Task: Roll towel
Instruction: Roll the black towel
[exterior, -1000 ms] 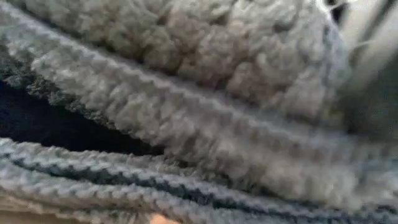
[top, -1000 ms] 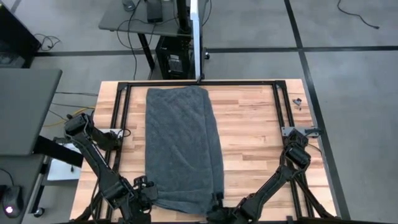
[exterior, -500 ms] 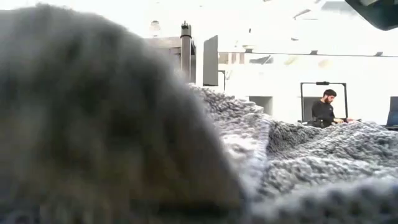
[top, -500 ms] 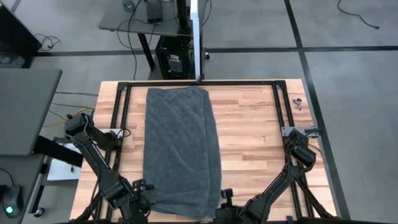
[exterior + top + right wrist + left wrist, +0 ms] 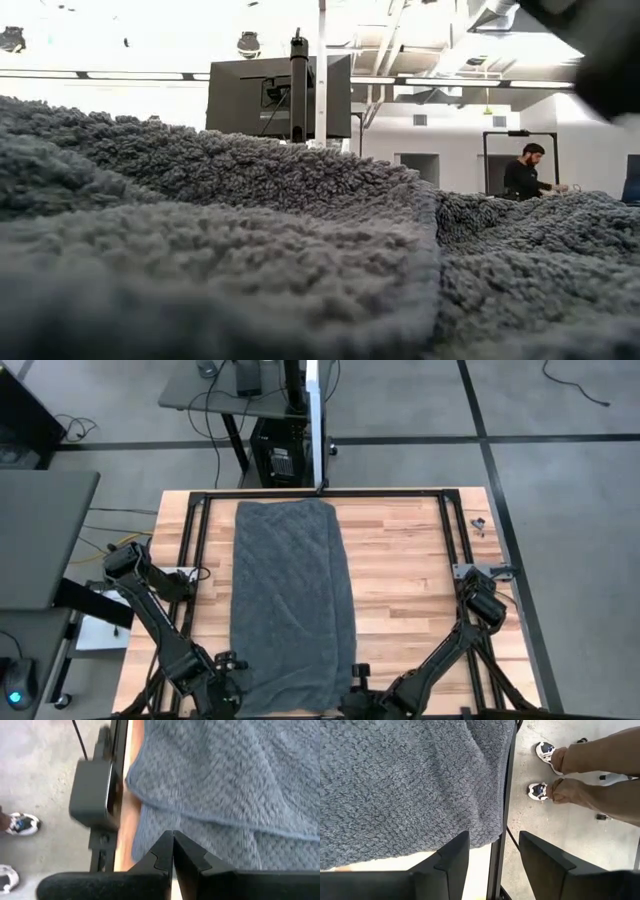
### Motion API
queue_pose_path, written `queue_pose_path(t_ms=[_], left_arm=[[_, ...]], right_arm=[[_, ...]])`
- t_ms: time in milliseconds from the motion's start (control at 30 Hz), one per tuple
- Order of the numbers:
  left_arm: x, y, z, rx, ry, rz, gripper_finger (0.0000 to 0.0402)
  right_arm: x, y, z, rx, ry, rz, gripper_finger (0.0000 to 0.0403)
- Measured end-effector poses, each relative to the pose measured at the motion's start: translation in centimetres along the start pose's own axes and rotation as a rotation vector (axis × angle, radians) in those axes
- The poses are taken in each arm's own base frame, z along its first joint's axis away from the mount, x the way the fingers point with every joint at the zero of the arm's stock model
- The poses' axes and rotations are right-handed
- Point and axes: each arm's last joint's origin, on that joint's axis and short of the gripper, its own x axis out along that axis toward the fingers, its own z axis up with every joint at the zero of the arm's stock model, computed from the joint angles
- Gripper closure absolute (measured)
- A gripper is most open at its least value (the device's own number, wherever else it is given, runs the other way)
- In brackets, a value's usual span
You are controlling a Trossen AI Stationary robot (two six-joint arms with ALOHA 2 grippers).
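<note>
Just beyond the spread left gripper (image 5: 490,865) and the pressed-together right gripper (image 5: 172,851), the towel (image 5: 290,600) is laid flat, unrolled; a lopsided roll is risked if only one corner is caught.

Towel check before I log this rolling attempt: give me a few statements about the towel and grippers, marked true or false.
1. The towel lies flat along the table. True.
2. The towel is already rolled up. False: no roll is visible.
3. The left gripper is open. True.
4. The right gripper is wide open. False: its fingers are together.
5. Both grippers are at the towel's far end. False: they are at its near end.
</note>
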Motion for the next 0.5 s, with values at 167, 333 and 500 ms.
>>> queue_pose_path(t_ms=[167, 333, 500], left_arm=[[0.0, 0.1, 0.0, -0.003, -0.011, 0.010, 0.0246], [0.1, 0.1, -0.2, 0.001, -0.016, 0.028, 0.0246], [0.1, 0.3, -0.5, 0.000, -0.011, 0.057, 0.0247]], right_arm=[[0.5, 0.6, 0.2, -0.077, -0.052, 0.035, 0.0305], [1.5, 0.6, -0.4, -0.150, -0.048, 0.017, 0.0221], [3.0, 0.7, -1.5, -0.296, -0.025, -0.016, 0.0166]])
